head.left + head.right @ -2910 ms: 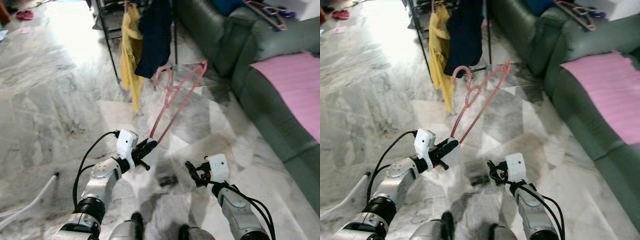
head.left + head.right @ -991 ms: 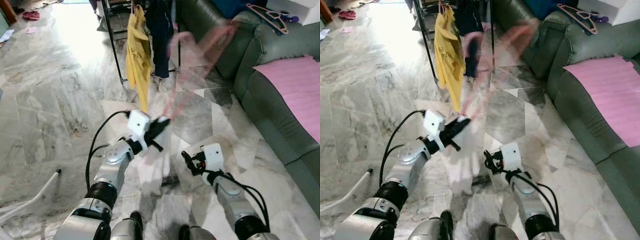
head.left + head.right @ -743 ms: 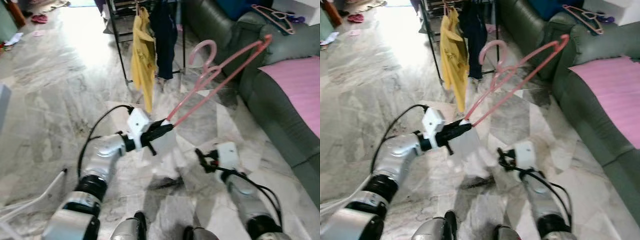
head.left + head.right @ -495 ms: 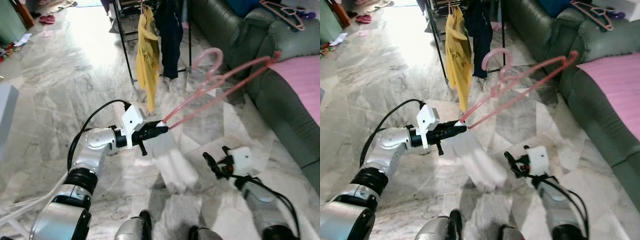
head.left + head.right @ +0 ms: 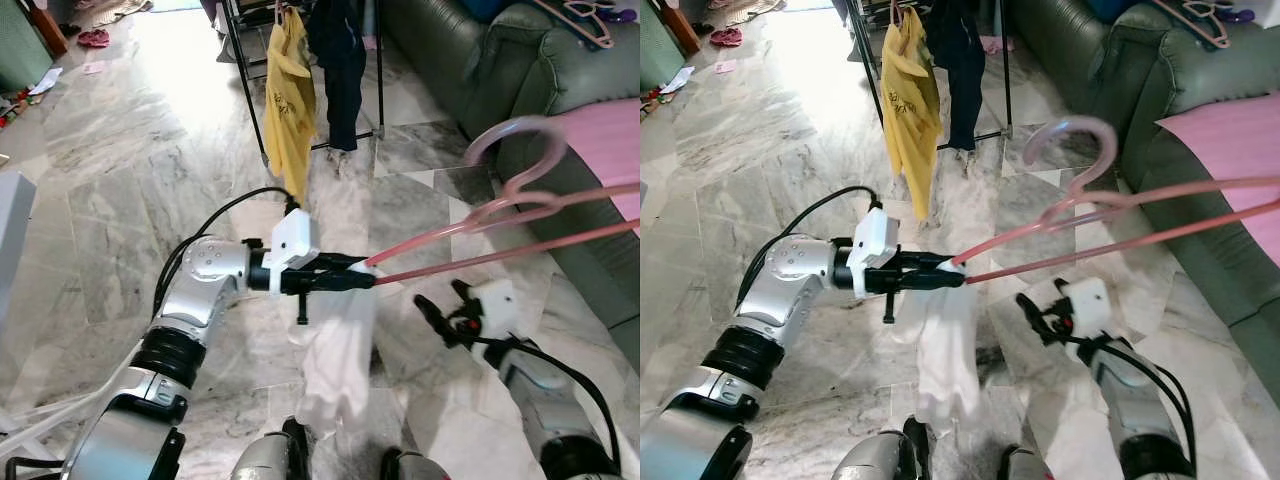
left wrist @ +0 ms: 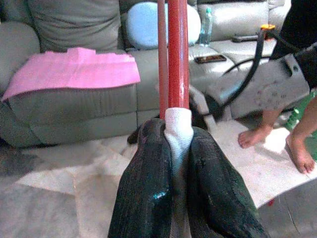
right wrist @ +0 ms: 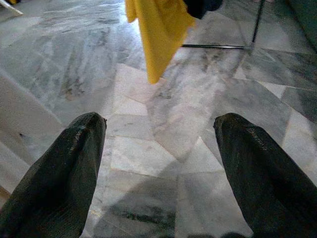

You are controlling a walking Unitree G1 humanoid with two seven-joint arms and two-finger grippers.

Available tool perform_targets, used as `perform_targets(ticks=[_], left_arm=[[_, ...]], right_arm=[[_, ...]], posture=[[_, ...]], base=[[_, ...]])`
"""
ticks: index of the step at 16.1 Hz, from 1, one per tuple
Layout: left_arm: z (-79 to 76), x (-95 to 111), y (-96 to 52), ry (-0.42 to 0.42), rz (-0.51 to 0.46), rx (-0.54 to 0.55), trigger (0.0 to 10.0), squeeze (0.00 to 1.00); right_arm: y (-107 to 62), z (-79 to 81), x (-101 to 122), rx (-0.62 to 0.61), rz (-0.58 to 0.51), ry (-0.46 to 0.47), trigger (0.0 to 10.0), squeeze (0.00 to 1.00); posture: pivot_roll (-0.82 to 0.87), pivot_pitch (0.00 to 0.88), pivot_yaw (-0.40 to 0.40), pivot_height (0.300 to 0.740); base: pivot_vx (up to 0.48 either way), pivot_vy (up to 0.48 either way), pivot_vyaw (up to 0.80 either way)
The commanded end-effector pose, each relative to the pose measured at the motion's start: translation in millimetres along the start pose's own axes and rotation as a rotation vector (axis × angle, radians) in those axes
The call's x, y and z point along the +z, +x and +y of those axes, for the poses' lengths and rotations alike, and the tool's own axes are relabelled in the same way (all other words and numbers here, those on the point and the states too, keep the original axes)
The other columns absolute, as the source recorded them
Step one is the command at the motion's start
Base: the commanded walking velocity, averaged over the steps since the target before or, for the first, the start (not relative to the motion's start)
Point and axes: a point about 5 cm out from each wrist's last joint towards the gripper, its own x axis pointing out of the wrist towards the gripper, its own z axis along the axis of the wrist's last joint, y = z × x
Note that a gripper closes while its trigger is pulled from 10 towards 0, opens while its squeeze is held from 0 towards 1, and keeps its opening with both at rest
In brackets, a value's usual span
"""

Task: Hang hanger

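Nearest me, my right gripper point(image 5: 1032, 318) is moving, nearly level, fingers spread wide and empty. My left gripper point(image 5: 362, 281) is clamped on the cloth-wrapped corner of the pink hanger point(image 5: 520, 215), a white garment point(image 5: 335, 360) drooping below. The hanger's long axis runs from the fingertips out toward my right, hook point(image 5: 1072, 136) uppermost. Farthest, the clothes rack point(image 5: 1005, 70) stands ahead, well apart; I judge the hook must swing round toward it.
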Motion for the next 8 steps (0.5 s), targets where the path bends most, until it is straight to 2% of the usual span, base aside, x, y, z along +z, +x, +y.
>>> perform_targets(ticks=[1, 2, 4, 5, 7, 8], left_arm=[[-3.2, 6, 0.9, 0.006, -0.029, -0.02, 10.0, 0.0], [-6.5, 12, 7.2, 0.008, -0.062, -0.029, 10.0, 0.0], [-9.2, 24, 16.3, 0.021, -0.111, -0.041, 10.0, 0.0], [-9.2, 24, 16.3, 0.021, -0.111, -0.041, 10.0, 0.0], [-9.0, 37, 19.8, 0.038, -0.149, -0.045, 10.0, 0.0], [-8.7, 40, 19.8, 0.04, -0.159, -0.043, 10.0, 0.0]], right_arm=[[3.2, 12.0, -8, 0.061, 0.044, 0.009, 10.0, 0.0], [10.7, 27.6, -8, 0.146, 0.045, 0.023, 10.0, 0.0], [14.4, 48.3, -12, 0.281, 0.079, 0.026, 10.0, 0.0], [14.4, 48.3, -12, 0.281, 0.079, 0.026, 10.0, 0.0], [7.4, 61.9, -24, 0.426, 0.151, 0.048, 10.0, 0.0], [5.7, 63.3, -26, 0.446, 0.166, 0.053, 10.0, 0.0]], posture=[[-0.05, 0.232, 0.113, 0.74], [-0.04, 0.237, 0.106, 0.74], [-0.03, 0.243, 0.096, 0.74], [-0.03, 0.243, 0.096, 0.74], [-0.02, 0.247, 0.091, 0.74], [-0.02, 0.248, 0.091, 0.74]], base=[[0.0, 0.0, 0.0], [0.0, 0.0, 0.0], [0.0, 0.0, 0.0], [0.0, 0.0, 0.0], [0.0, 0.0, 0.0], [0.0, 0.0, 0.0]])
